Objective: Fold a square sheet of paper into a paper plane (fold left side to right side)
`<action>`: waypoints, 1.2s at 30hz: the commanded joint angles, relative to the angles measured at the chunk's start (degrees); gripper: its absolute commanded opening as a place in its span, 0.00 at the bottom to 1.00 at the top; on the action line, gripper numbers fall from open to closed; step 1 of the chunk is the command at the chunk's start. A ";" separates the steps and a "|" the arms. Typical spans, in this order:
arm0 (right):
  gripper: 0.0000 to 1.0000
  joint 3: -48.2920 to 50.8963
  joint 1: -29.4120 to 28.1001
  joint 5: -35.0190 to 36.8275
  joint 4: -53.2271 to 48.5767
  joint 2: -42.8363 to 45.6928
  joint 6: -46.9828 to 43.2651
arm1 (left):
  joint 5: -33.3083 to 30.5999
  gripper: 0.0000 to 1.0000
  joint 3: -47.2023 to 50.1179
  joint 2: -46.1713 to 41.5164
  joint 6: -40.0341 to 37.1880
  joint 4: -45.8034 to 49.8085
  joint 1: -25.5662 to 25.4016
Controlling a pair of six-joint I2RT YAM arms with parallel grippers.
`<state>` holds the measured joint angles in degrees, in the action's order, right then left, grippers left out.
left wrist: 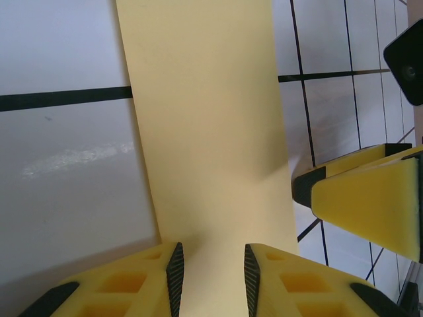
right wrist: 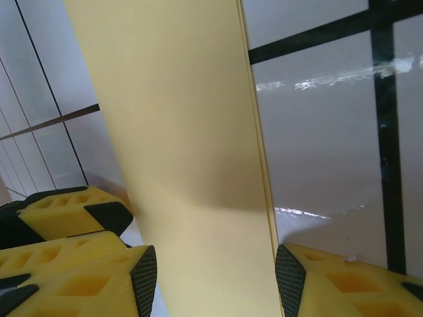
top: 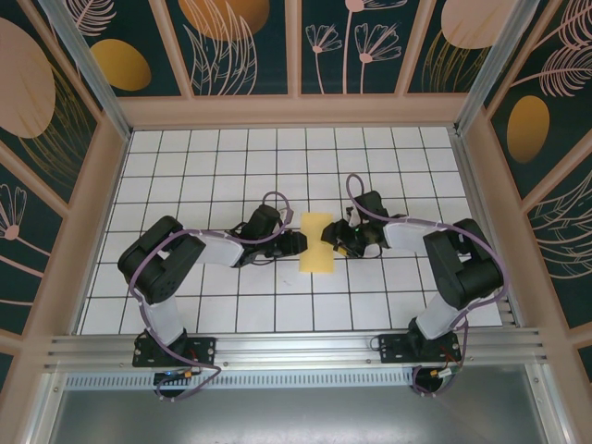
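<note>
On the left, the left gripper (top: pixel 300 243) reaches toward the middle of the white table (top: pixel 231 166), which is glossy and ruled with thin black grid lines. Its yellow fingers carry ribbed black pads (left wrist: pixel 174 272) that stand partly apart, and smooth paper fills the gap between them; I cannot tell if the pads press it. The square sheet of paper (top: pixel 317 248), matte pale yellow, is now a narrow rectangle lying between both grippers at the table centre. On the right, the right gripper (top: pixel 337 238) meets it from the other side, its pads (right wrist: pixel 146 277) wider apart, astride the strip, whose long edge shows two thin layers.
</note>
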<state>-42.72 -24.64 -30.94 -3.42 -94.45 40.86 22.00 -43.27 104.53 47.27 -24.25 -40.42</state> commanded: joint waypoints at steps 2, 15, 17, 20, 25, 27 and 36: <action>0.54 -1.32 -1.10 -0.30 2.99 -1.68 -0.35 | 1.10 0.33 1.25 0.67 0.90 1.08 0.00; 0.54 -1.75 -0.79 -1.09 3.72 -0.60 -1.27 | 1.20 0.33 0.78 0.76 0.65 1.20 0.03; 0.54 -3.47 -0.64 2.55 -0.82 -0.14 -3.69 | 1.10 0.32 0.85 0.67 0.55 1.30 0.00; 0.54 -4.98 -0.14 4.41 -4.09 -0.14 -5.28 | 0.94 0.31 0.60 0.76 0.22 1.95 0.00; 0.55 -4.92 -0.28 5.35 -4.33 0.08 -4.94 | 0.39 0.31 -0.69 -0.43 -1.22 3.84 0.03; 0.55 -5.06 -0.17 6.33 -4.88 0.32 -4.91 | -0.34 0.31 -1.70 -1.54 -2.40 5.72 0.00; 0.56 -4.35 0.03 7.48 -5.35 1.04 -4.92 | -2.31 0.31 -6.99 -1.08 -8.26 15.40 -0.02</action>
<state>-46.70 -25.06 -24.43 -7.60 -94.56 36.51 20.25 -49.15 104.09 41.67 -12.71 -40.45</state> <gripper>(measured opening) 0.559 0.310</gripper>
